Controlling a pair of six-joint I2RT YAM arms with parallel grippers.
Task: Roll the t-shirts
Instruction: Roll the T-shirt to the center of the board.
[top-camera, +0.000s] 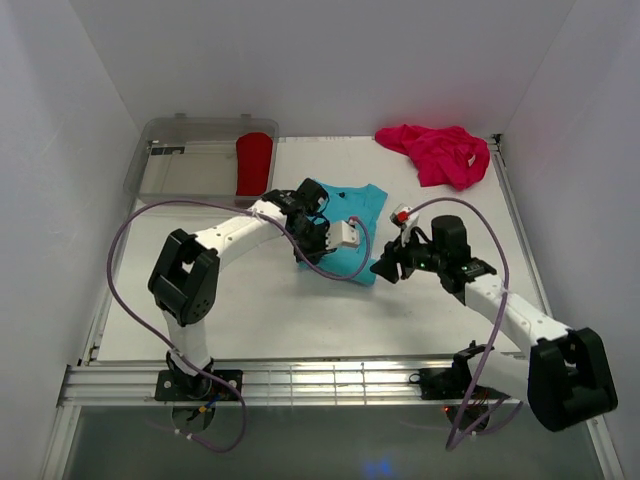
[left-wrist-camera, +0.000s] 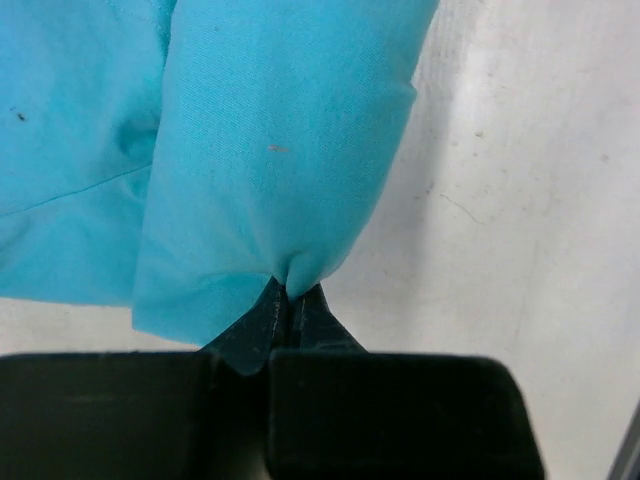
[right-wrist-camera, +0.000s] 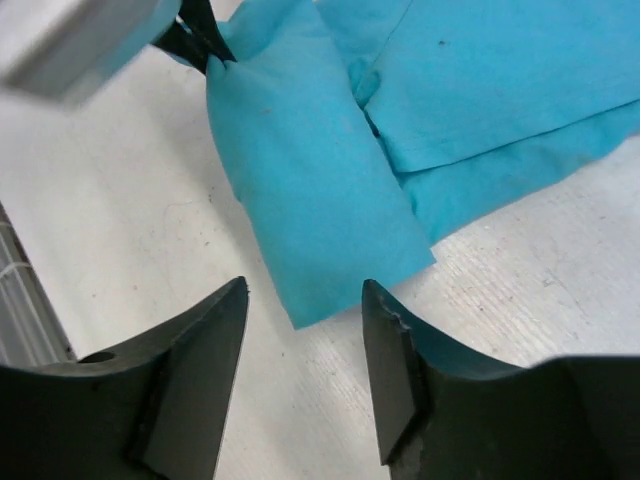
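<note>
On the white desk (top-camera: 300, 310), the right end effector (right-wrist-camera: 304, 290) is released, its jaws spread with nothing gripped, just at the near corner of a folded flap of the turquoise t-shirt (top-camera: 360, 205), which lies mid-desk. Slightly farther left, the left end effector (left-wrist-camera: 291, 305) is clenched on a fold of that flap. At the far left, a red t-shirt (top-camera: 254, 163) lies in a clear bin (top-camera: 180, 130). At the far right, a pink t-shirt (top-camera: 437, 150) lies crumpled.
</note>
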